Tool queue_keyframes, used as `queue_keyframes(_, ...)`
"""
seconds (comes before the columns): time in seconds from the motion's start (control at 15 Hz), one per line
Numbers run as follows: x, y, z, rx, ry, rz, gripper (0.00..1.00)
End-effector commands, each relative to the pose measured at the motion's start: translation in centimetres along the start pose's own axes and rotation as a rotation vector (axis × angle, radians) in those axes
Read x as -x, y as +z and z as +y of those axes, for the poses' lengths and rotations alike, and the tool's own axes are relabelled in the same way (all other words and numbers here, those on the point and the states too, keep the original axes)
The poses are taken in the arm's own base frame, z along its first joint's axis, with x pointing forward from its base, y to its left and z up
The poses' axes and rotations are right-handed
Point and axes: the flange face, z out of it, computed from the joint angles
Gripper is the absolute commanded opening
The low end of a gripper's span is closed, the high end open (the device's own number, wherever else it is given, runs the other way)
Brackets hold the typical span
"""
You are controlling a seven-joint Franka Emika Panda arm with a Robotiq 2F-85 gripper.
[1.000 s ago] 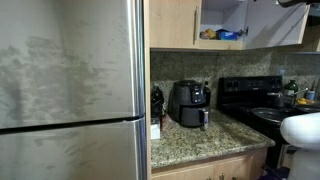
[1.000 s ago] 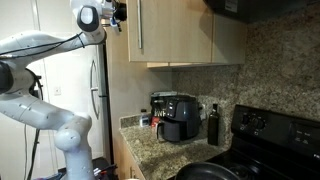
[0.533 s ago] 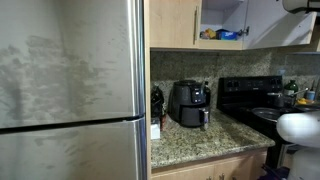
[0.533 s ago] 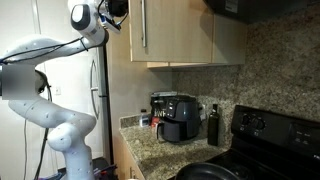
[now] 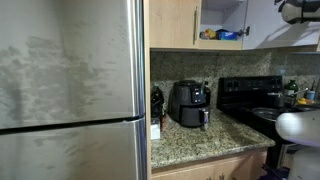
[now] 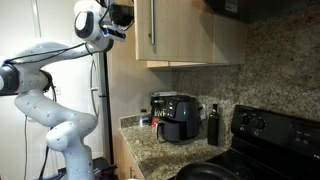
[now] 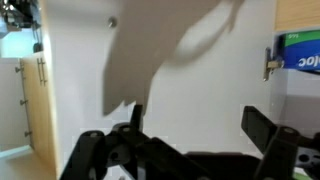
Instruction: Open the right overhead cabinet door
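The right overhead cabinet door (image 5: 262,25) stands swung open, showing its paler inner face in an exterior view. Its tan outer face (image 6: 185,30) with the slim silver handle (image 6: 154,25) on the left edge shows in an exterior view. The door's pale face (image 7: 200,50) fills the wrist view. My gripper (image 7: 200,125) is open and empty, with its fingers spread in front of that face. It sits just left of the handle in an exterior view (image 6: 128,14) and at the door's outer edge in an exterior view (image 5: 295,10).
A steel fridge (image 5: 70,90) fills the left. The matching left door (image 5: 174,22) is shut. The open cabinet holds a blue box (image 7: 296,60). A black air fryer (image 6: 177,118), a dark bottle (image 6: 213,125) and a black stove (image 6: 270,135) sit below.
The arm has shifted and my gripper has moved closer to the door. The door's handle edge has moved to the right in an exterior view.
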Motion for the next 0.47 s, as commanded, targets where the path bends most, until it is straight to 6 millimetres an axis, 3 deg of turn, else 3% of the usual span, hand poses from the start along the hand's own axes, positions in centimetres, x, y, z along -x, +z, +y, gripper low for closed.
queue_keyframes(0.0, 4.6, 2.4, -4.5, -0.16, 0.039, -0.112, 1.0)
queue_keyframes(0.13, 7.5, 2.1, -8.5, -0.272, 0.049, -0.166, 1.0)
queue_keyframes(0.27, 9.9, 0.3, -12.6, -0.385, 0.054, -0.211, 1.0)
queue_keyframes(0.33, 7.8, 1.7, -10.5, -0.303, 0.039, -0.194, 1.0)
queue_keyframes(0.4, 8.5, 1.2, -11.8, -0.332, 0.033, -0.205, 1.0)
